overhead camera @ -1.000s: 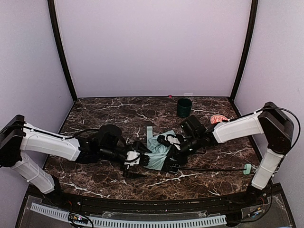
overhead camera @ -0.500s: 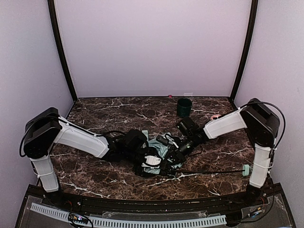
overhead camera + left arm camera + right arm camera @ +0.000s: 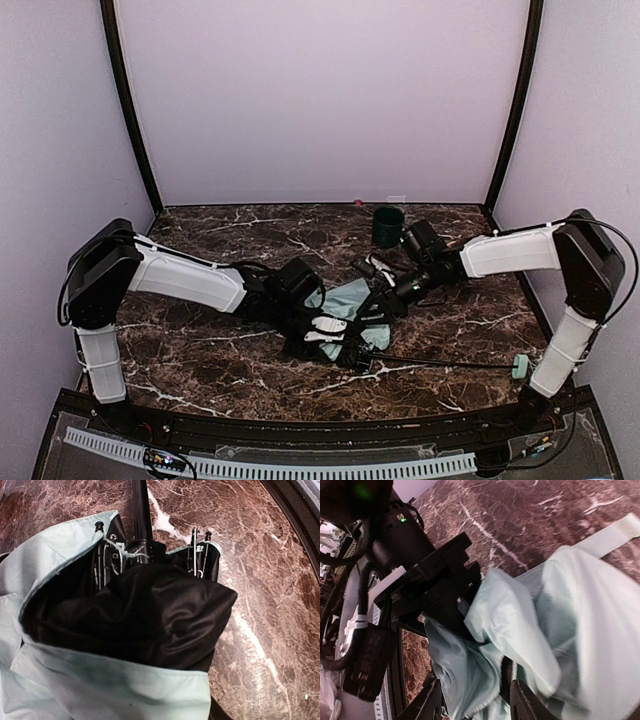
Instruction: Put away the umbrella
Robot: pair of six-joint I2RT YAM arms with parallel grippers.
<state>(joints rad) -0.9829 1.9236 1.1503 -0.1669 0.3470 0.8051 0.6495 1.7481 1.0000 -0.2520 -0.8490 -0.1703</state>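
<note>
The left gripper [image 3: 330, 333] is being hidden among the folds of the collapsed pale mint-green fabric umbrella with black underside [image 3: 350, 298], so its state cannot be told. Compared with a second ago, it is being found further in, while the right gripper [image 3: 472, 705] is opening, mint fabric bulging between its jaws. The umbrella is lying in the middle of the dark marble surface [image 3: 200, 250], between both grippers.

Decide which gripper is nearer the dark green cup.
Right. The right gripper is at the far side of the umbrella, toward the dark green cup; the left gripper is farther off, at the umbrella's near side.
</note>
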